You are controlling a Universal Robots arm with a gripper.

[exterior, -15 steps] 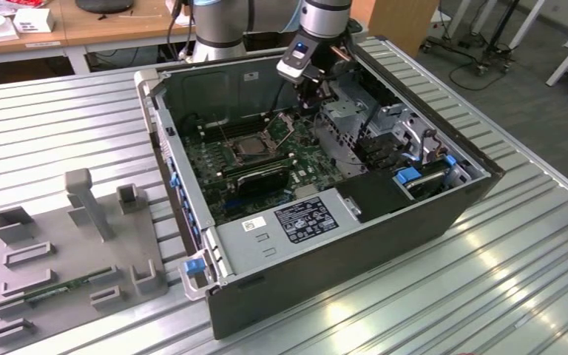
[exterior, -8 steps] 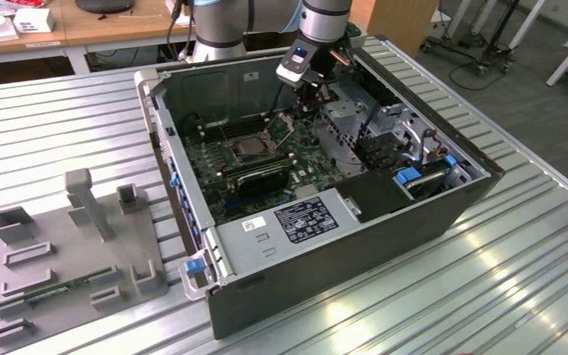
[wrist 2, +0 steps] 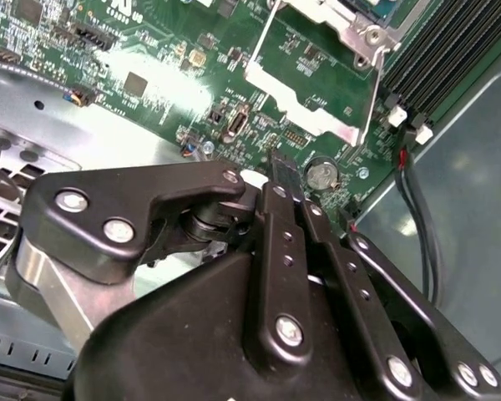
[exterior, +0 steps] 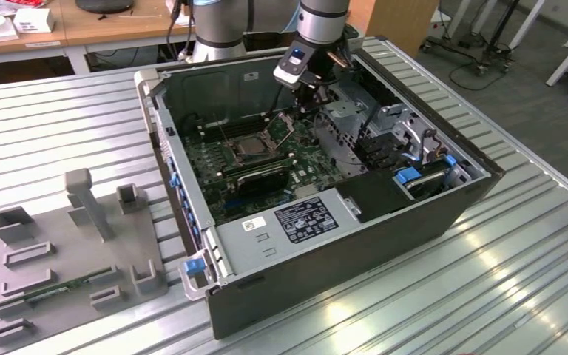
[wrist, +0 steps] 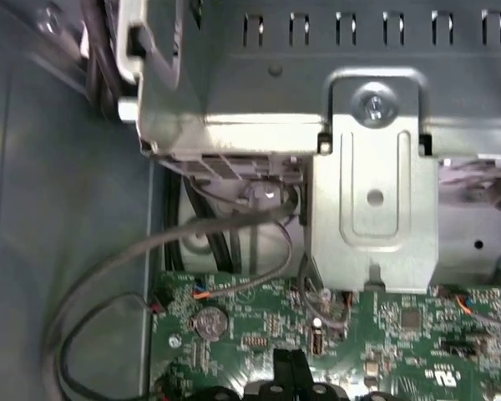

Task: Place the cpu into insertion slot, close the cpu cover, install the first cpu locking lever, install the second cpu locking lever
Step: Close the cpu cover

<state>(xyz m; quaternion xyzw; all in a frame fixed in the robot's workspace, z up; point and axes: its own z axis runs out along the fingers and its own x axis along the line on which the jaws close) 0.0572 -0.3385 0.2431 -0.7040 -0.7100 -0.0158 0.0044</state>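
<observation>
The computer case (exterior: 322,259) is laid on its side on the desk (exterior: 67,126), so that the green circuit board (wrist: 384,326) faces upward and can be reached from above. The cpu (exterior: 254,147) appears to be seated in the insertion slot (exterior: 237,150), although the exterior view is too distant for this to be confirmed. The cpu cover (wrist 2: 313,117) is raised on its hinge, tilted up off the slot, and is not yet closed. The end effector (wrist 2: 282,163) is positioned inside the case, just beside the free edge of the cover and near the coin cell (wrist 2: 321,175). Its fingers (wrist 2: 275,217) are brought together, with nothing seen between them. A closed tip is judged to suit pressing the cover down rather than gripping a part.
</observation>
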